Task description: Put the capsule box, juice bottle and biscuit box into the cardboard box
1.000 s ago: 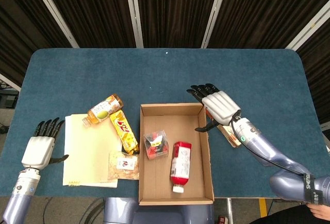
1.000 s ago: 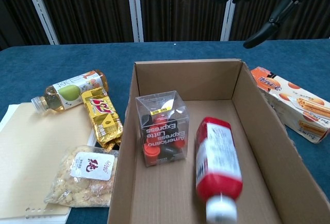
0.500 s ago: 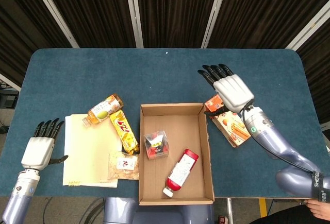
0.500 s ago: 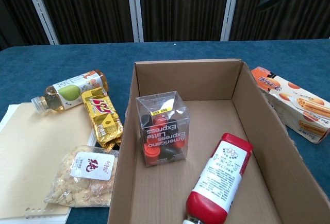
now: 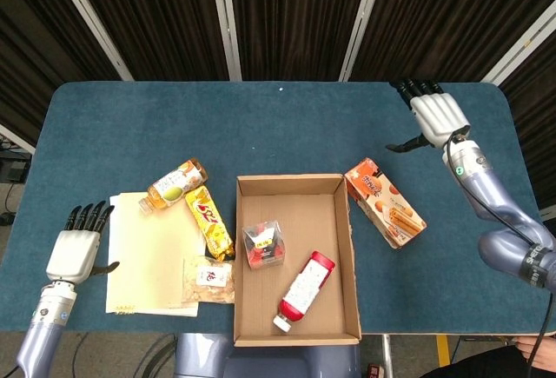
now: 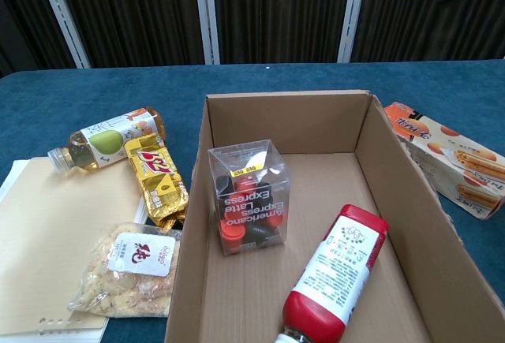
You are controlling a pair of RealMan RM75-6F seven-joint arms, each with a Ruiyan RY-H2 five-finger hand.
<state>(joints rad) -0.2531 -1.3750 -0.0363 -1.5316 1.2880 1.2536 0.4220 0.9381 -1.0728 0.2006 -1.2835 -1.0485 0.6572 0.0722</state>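
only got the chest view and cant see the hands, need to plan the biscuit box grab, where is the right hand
Observer: The right hand hangs over the table's far right corner, apart from the biscuit box, fingers spread, holding nothing.
Operator: and the left hand
Observer: The left hand is at the near left table edge, beside the cream paper pad, holding nothing.
Operator: is the biscuit box touching the cardboard box
Observer: From the head view its near corner lies right at the cardboard box wall; contact cannot be told.
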